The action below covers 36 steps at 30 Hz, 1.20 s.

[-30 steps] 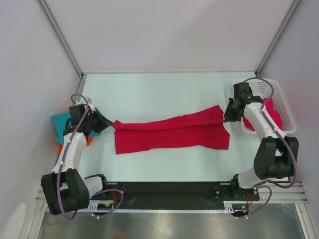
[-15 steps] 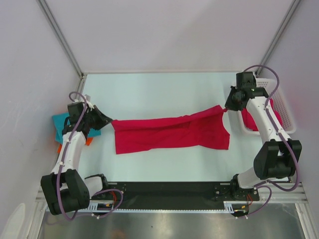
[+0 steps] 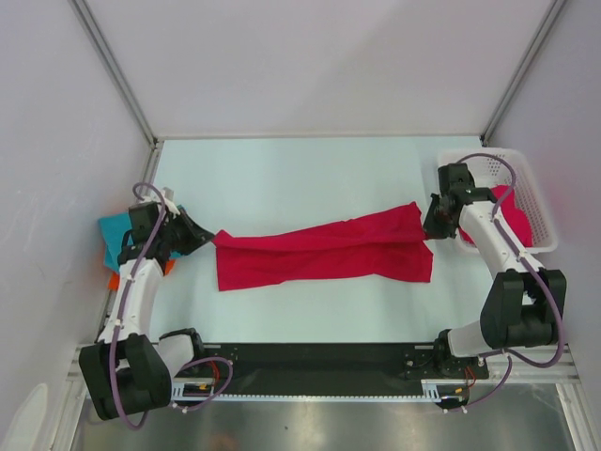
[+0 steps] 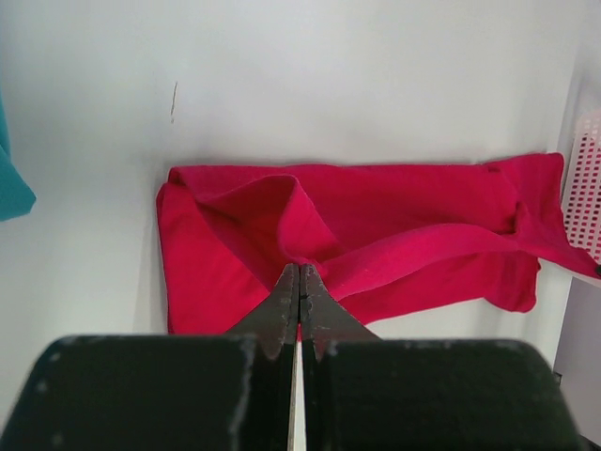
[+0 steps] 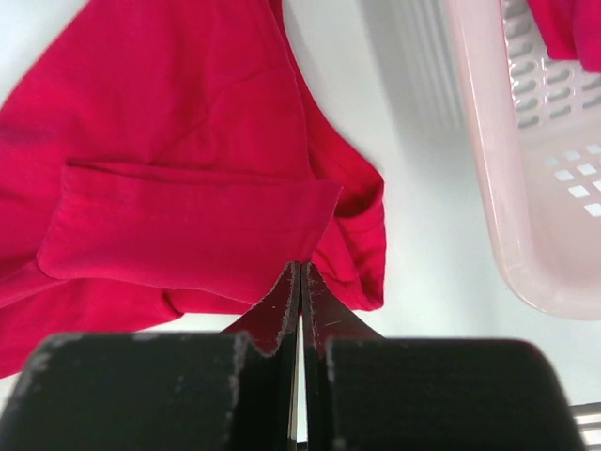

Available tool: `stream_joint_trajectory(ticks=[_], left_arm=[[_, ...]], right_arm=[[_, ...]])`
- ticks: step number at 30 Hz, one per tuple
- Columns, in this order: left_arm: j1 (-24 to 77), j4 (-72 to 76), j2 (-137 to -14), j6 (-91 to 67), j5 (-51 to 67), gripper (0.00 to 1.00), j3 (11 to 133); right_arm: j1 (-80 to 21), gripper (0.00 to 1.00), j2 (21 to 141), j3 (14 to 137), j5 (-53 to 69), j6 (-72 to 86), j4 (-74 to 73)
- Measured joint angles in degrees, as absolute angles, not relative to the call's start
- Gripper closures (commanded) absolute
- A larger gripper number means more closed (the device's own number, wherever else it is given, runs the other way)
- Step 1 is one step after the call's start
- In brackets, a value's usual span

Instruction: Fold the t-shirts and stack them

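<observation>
Red t-shirt [image 3: 319,252] across white table [image 3: 291,183], pale walls [image 3: 310,66]

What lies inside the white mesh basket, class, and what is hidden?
Inside the basket lies crimson red cloth. The right arm crosses over part of it, so whether it is one shirt or several cannot be told.

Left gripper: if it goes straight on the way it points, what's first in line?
The crimson t-shirt: the left gripper is shut on its edge, with more of that cloth straight ahead.
</observation>
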State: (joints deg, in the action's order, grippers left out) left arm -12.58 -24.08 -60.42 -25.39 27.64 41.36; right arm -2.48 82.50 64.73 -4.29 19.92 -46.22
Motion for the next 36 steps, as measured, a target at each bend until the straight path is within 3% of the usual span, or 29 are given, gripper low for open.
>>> stream_joint_trajectory(ticks=[3, 5, 6, 7, 9, 10, 11, 23, 36], left_arm=[[-12.6, -24.4, -60.3, -25.3, 27.9, 0.99, 39.9], [-12.6, -24.7, -60.3, -25.3, 28.3, 0.85, 38.7], [-12.6, -24.7, -60.3, -25.1, 28.3, 0.68, 38.1], [-12.6, -24.8, -60.3, -25.0, 28.3, 0.44, 37.5], [-12.6, -25.1, -60.2, -24.5, 28.2, 0.29, 36.7], [-12.7, -25.4, -60.1, -24.6, 28.2, 0.14, 36.5], [-12.7, -25.8, -60.1, -24.8, 28.1, 0.01, 36.4], [-12.7, -25.7, -60.4, -25.7, 27.9, 0.0, 38.6], [-12.8, -25.5, -63.8, -24.8, 28.7, 0.0, 43.6]], right_arm=[[-2.5, 1.0, 81.8, 63.3, -4.3, 19.9, -46.0], [-2.5, 0.89, 81.6, 62.6, -4.3, 19.9, -45.9], [-2.6, 0.8, 81.6, 62.2, -4.3, 20.0, -45.9], [-2.6, 0.73, 81.6, 61.8, -4.3, 20.2, -45.8], [-2.6, 0.7, 81.8, 61.2, -4.3, 20.4, -45.8], [-2.6, 0.61, 81.9, 61.0, -4.3, 20.4, -45.8], [-2.6, 0.6, 82.0, 60.9, -4.3, 20.4, -45.8], [-4.7, 0.58, 85.7, 66.1, -3.6, 20.9, -45.8], [-17.5, 0.68, 111.0, 83.3, -1.6, 21.5, -42.3]])
